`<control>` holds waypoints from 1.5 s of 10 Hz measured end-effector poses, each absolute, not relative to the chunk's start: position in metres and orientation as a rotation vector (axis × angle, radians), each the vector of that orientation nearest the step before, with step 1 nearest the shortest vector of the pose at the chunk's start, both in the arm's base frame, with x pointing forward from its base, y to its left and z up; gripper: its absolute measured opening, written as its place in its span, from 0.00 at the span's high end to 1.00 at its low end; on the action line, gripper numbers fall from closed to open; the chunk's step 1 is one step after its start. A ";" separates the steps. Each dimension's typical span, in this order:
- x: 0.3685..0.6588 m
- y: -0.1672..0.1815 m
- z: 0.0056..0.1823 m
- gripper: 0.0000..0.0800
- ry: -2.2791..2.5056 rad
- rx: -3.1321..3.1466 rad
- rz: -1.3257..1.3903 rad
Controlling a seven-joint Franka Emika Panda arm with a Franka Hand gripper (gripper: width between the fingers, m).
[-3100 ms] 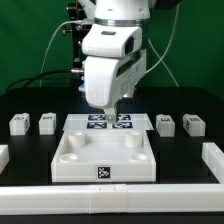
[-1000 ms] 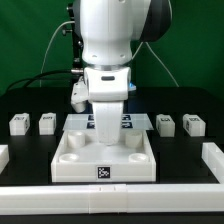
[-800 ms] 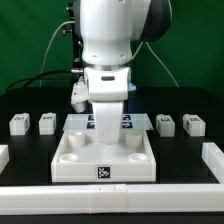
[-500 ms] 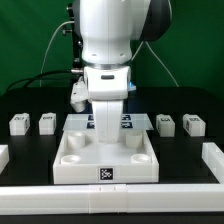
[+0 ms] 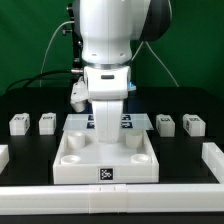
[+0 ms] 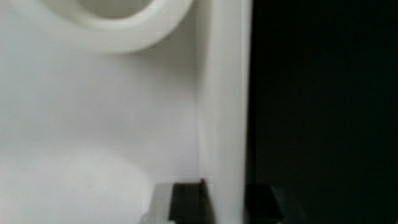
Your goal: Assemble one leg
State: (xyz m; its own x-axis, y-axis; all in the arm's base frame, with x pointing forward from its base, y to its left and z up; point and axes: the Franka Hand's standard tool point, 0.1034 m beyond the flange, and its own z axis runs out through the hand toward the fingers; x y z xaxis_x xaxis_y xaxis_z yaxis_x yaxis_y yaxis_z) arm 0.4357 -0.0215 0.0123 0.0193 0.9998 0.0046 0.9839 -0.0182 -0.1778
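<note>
The large white panel (image 5: 72, 158) lies at the table's middle with its sockets facing up. My gripper (image 5: 106, 130) is down at the panel's far rim. In the wrist view, the two dark fingers (image 6: 185, 203) stand on either side of the panel's upright wall (image 6: 226, 110) and press against it, so the gripper (image 6: 228, 205) is shut on the panel. Four small white legs lie on the black table: two at the exterior view's left (image 5: 18, 124) (image 5: 46, 123) and two at its right (image 5: 166, 123) (image 5: 193, 125). None is held.
The marker board (image 5: 127, 123) lies just behind the panel, partly hidden by my arm. White rails border the table at the front (image 5: 110, 200), at the exterior view's right (image 5: 213, 158) and at its left (image 5: 3, 155). A round socket (image 6: 116, 20) shows in the wrist view.
Since 3.1 s ago my hand has turned and come down onto the panel's far rim. In that time my gripper has closed.
</note>
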 end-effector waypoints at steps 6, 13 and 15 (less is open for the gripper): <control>0.469 0.019 0.012 0.90 -2.106 -2.163 0.139; 0.495 0.070 0.012 0.90 -2.075 -2.203 0.086; 0.495 0.070 0.012 0.90 -2.094 -2.187 0.082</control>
State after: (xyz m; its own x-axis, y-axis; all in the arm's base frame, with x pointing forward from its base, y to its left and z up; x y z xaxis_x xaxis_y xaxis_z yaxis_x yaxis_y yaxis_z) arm 0.4952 0.0696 0.0120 0.0457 0.9982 0.0386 0.9921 -0.0408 -0.1187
